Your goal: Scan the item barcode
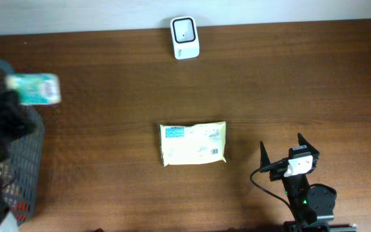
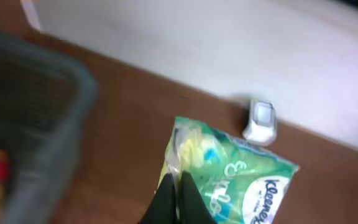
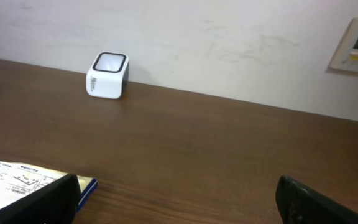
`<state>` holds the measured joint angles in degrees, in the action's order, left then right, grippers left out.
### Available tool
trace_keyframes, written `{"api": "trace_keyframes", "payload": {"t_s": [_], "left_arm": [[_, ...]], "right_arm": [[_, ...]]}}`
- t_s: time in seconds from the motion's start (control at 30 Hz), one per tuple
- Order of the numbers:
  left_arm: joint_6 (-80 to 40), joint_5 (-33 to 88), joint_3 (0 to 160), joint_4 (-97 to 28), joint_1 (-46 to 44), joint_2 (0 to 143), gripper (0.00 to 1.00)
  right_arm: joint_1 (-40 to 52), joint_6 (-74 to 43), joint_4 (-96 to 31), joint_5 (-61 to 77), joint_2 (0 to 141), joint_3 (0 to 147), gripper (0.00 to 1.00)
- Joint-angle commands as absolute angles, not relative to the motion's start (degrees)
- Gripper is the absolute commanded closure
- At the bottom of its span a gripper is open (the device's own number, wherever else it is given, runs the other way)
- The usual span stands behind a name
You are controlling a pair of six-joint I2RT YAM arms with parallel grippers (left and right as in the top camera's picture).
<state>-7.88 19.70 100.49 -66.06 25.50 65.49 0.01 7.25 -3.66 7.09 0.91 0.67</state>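
Closest in, the left gripper (image 2: pixel 176 186) has its fingers pressed together on the near edge of the green tissue pack (image 2: pixel 232 180). The pack hangs out ahead of the fingers, above the surface (image 1: pixel 108 96), with its printed face toward the wrist camera. No barcode shows on that face, so it is probably on a side turned away. In the overhead view the pack sits at the far left, over the rim of the basket (image 1: pixel 19 164).

The coming move turns on the open tabletop. The scanner stands beyond the pack's far corner, off to the arm's right and back against the wall (image 2: pixel 229 43), well apart from the pack. I judge that carrying the pack rightward and away from the wall, and letting it go on the table, is what the step needs.

The right gripper (image 1: pixel 281 143) is spread wide and holds nothing. It hovers beside a yellow pack (image 1: pixel 192 144) lying flat mid-surface. It is nearer the scanner than the left, but the left has the item
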Motion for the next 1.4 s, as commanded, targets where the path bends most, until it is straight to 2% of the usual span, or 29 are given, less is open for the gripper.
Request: {"api": "trace_keyframes", "payload": {"t_s": [0.0,0.1,0.2,0.37,0.4,0.43,0.47,0.5,0.57,0.63,0.73,0.8,0.87,0.97,1.07,1.27,1.37], "left_arm": [[-8.08,20.64,93.91,-67.24,16.67,69.21,1.00],[-9.56,20.36,79.55,-60.88,7.64,72.97,1.00],[-15.94,19.70,62.72,-45.98,-0.38,79.15,1.00],[-20.16,12.58,57.10,-35.55,-5.63,91.53,1.00],[-20.16,12.53,57.10,-35.33,-5.63,92.44,0.85],[-20.18,11.66,57.10,-35.20,-5.63,92.68,0.60],[-20.21,10.59,57.10,-35.20,-5.58,92.66,0.46],[-20.23,9.65,57.14,-35.20,-5.58,92.64,0.25],[-20.14,7.14,59.83,-37.04,-5.56,91.59,0.10],[-18.11,2.00,68.25,-43.44,-5.17,88.71,0.01],[-8.58,-4.58,87.77,-54.28,-2.48,84.12,0.01],[-6.35,-6.72,99.35,-59.77,4.01,82.56,0.01],[-11.16,-11.99,103.90,-64.20,15.51,81.97,0.01],[-15.03,-13.58,103.68,-68.73,31.88,82.04,0.01],[-14.96,-13.56,99.26,-68.84,42.09,82.06,0.01],[-4.38,-13.30,72.99,-52.66,49.15,84.62,0.01],[-2.79,-13.30,72.58,-50.92,50.22,90.13,0.01]], "right_arm": [[0.36,6.63,-3.88,7.05,0.54,0.32,0.01],[0.36,6.63,-3.88,7.05,0.54,0.32,0.01],[0.36,6.63,-3.88,7.05,0.54,0.32,0.01],[0.38,6.63,-3.88,7.05,0.54,0.32,0.01],[0.38,6.63,-3.88,7.05,0.54,0.32,0.01],[0.38,6.63,-3.88,7.05,0.54,0.32,0.01],[0.38,6.63,-3.88,7.05,0.54,0.32,0.01],[0.36,6.63,-3.88,7.05,0.54,0.32,0.01],[0.36,6.63,-3.88,7.05,0.54,0.32,0.01],[0.36,6.63,-3.88,7.05,0.54,0.32,0.01],[0.36,6.63,-3.88,7.05,0.54,0.32,0.01],[0.38,6.63,-3.88,7.05,0.54,0.32,0.01],[0.36,6.63,-3.88,7.05,0.54,0.32,0.01],[0.36,6.63,-3.86,7.05,0.54,0.32,0.01],[0.36,6.63,-3.88,7.05,0.54,0.32,0.01],[0.36,6.63,-3.88,7.05,0.54,0.32,0.01],[0.36,6.63,-3.88,7.05,0.54,0.32,0.01]]}}
